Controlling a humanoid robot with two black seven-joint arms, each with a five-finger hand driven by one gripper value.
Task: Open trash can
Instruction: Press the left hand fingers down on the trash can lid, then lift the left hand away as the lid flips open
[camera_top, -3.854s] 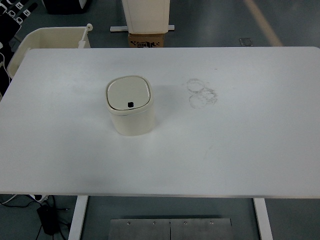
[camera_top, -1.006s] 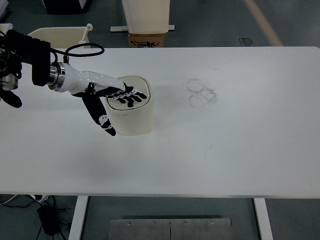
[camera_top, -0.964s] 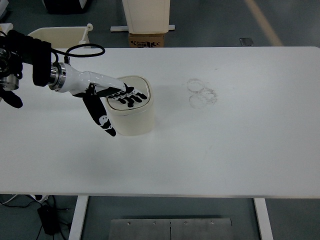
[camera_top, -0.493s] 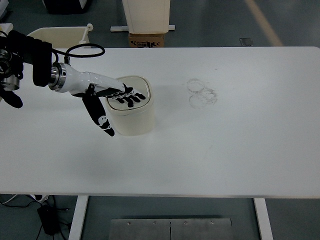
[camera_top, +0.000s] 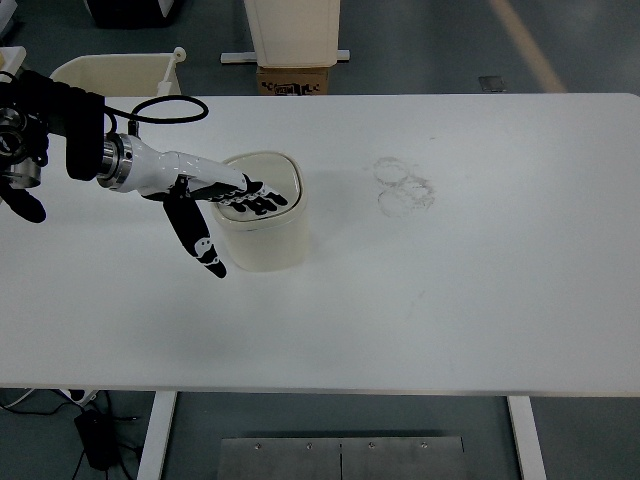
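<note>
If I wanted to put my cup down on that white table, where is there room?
The white table is bare right of the cream plastic trash can, past the faint ring marks, and along the near edge. It is crowded only at the can, where the left hand lies flat on the lid.

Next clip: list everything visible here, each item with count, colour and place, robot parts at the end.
Trash can: one, cream, table's left-centre, lid under the hand.
Table: one, white, fills most of the view.
Ring smudges: a few, grey, on the table right of the trash can.
Bin: one, cream, on the floor past the table's far-left corner.
Cardboard box: one, brown, floor beyond the far edge.
Left hand: one, black and white, fingers spread flat on the lid, thumb hanging beside the can.
Right hand: not visible.
</note>
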